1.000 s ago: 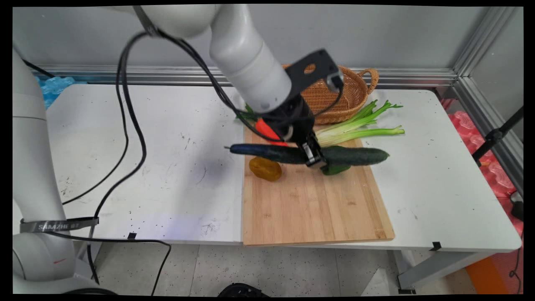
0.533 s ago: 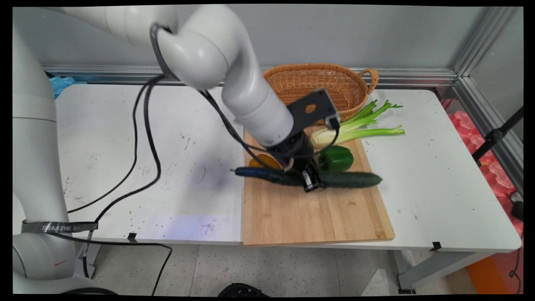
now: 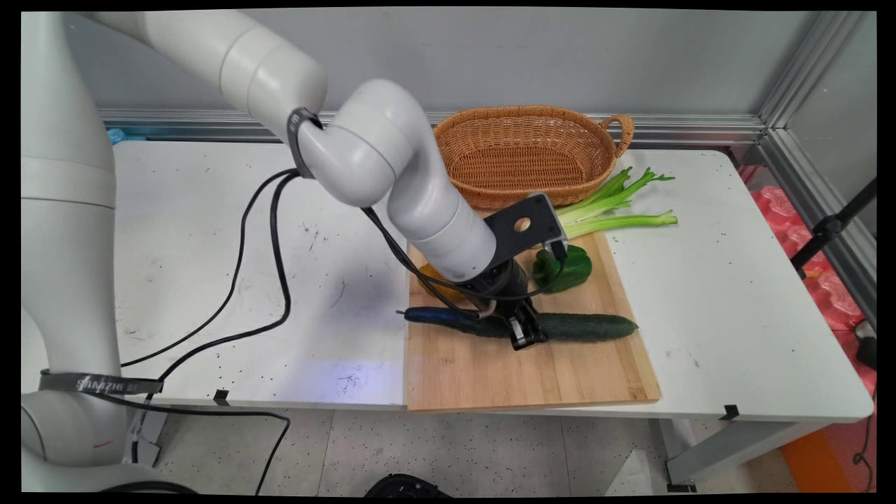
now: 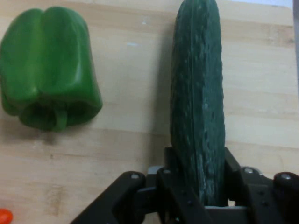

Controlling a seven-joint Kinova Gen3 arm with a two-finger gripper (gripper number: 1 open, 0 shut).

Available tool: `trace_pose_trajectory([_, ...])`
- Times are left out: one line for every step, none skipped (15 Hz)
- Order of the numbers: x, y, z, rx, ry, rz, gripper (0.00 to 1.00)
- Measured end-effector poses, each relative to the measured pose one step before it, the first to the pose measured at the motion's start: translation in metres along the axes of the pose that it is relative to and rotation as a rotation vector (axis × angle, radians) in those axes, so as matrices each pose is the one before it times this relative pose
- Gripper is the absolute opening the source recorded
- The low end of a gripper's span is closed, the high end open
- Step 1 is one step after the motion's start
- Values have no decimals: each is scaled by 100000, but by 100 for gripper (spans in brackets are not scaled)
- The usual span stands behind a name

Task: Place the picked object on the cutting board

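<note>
Moved: tool (image 3: 526,334) and cucumber (image 3: 584,327) have come down and nearer the camera since a second ago; the cucumber now lies low over the cutting board (image 3: 532,374), contact unclear.
Tool: clenched on the cucumber (image 4: 198,107) near its middle, one finger on each side.
Axis: cucumber runs crosswise to the fingers, level, parallel with the counter (image 3: 735,308) front edge.
Nearby: green pepper (image 3: 563,267) just behind the tool; celery (image 3: 616,210) and basket (image 3: 525,150) farther behind.
</note>
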Motion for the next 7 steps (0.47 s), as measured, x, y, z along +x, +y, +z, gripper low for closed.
trace_pose_trajectory([-153,-41,266,3,82,-26,0])
trace_pose_trajectory([-236,-58,364,-12,100,17,100])
trace_pose_trajectory([-183,-45,251,-53,133,15,100])
trace_pose_trajectory([-146,-31,191,-115,171,99,100])
trace_pose_trajectory([-98,-15,100,-143,209,149,100])
trace_pose_trajectory([-84,-26,58,-149,329,244,100])
trace_pose_trajectory([-29,-39,-34,-77,414,225,100])
